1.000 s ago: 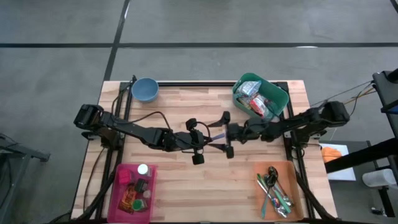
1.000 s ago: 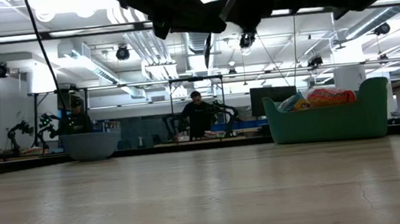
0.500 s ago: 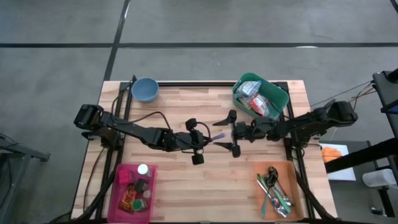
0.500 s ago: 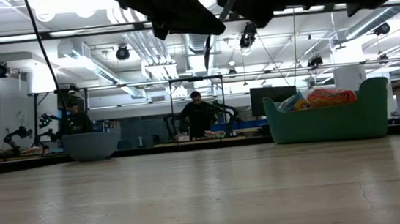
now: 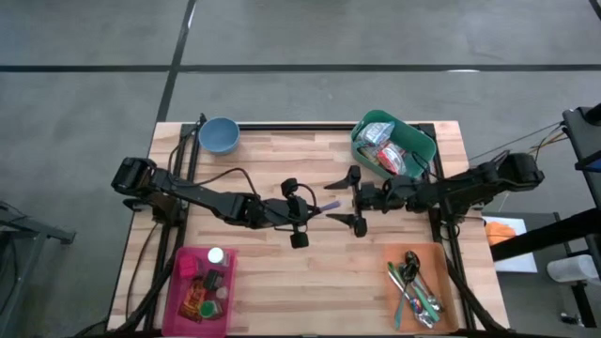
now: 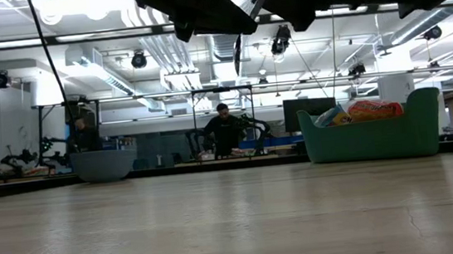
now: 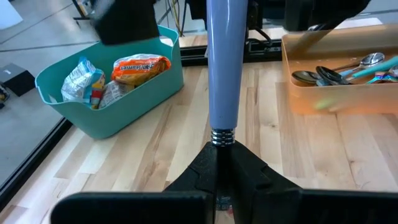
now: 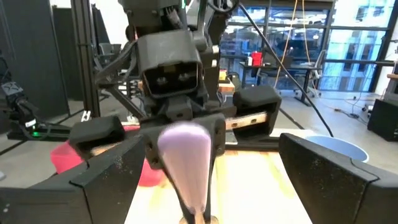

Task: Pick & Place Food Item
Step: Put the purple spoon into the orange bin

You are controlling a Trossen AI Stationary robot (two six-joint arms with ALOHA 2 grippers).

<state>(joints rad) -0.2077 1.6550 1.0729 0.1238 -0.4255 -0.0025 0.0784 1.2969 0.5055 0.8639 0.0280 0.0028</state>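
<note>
My left gripper (image 5: 308, 210) hovers over the table's middle, shut on a utensil with a lavender handle (image 5: 329, 205). The handle (image 7: 226, 62) sticks out past the fingertips toward my right arm. My right gripper (image 5: 346, 201) faces it from the right, open. One finger stands on each side of the handle's free end (image 8: 185, 152), clear of it. The food packets (image 7: 134, 67) lie in the green bin (image 5: 392, 144) at the far right. In the low view both arms (image 6: 198, 9) are high above the tabletop. My left gripper pinches the utensil's metal neck (image 7: 219, 138), just below the handle, between its two fingers. The fingers lie along the utensil, slanting down from the table's left side. The handle points on past them, lifted clear of the table. The fingers hide the working end.
A blue bowl (image 5: 219, 134) stands at the far left corner. A pink tray (image 5: 200, 284) with small items sits at the near left. An orange tray (image 5: 414, 297) of cutlery sits at the near right. Bare wood lies below the grippers.
My right gripper has drawn back a little toward the table's right edge, staying open and level, so its fingers reach less far along the handle. The utensil and my left gripper have kept still.
</note>
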